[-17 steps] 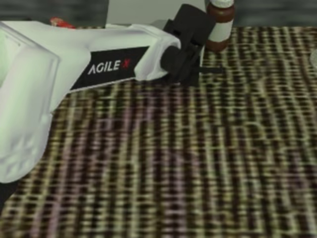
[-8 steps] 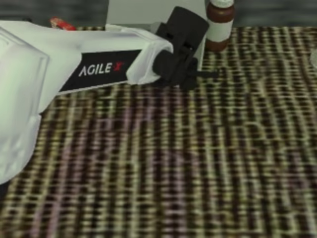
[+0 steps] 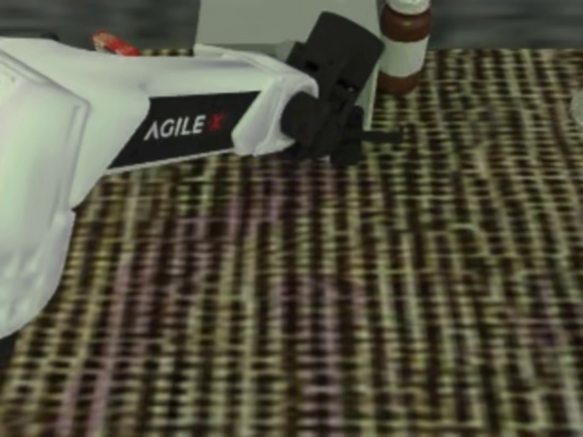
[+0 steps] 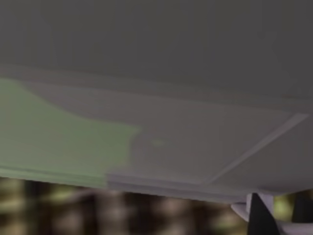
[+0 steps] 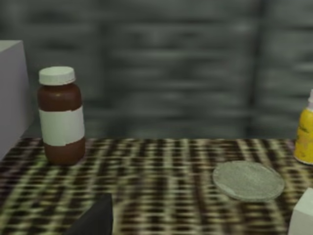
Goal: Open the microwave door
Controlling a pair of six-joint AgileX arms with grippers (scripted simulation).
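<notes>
One arm works: the left arm reaches across the woven-patterned desk (image 3: 364,300) from the left, its black left pincer (image 3: 351,137) at the front of the boxy pale microwave (image 3: 273,23) at the far edge; whether it is open, I cannot tell. A brown-and-white jar (image 3: 405,45) stands just right.

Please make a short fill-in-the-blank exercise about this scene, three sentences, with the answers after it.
1. The left gripper is at the front of the ____.
2. The jar has a ____ lid.
3. Beside the microwave on the table stands a brown-and-white ____.

Missing words: microwave; white; jar
</notes>
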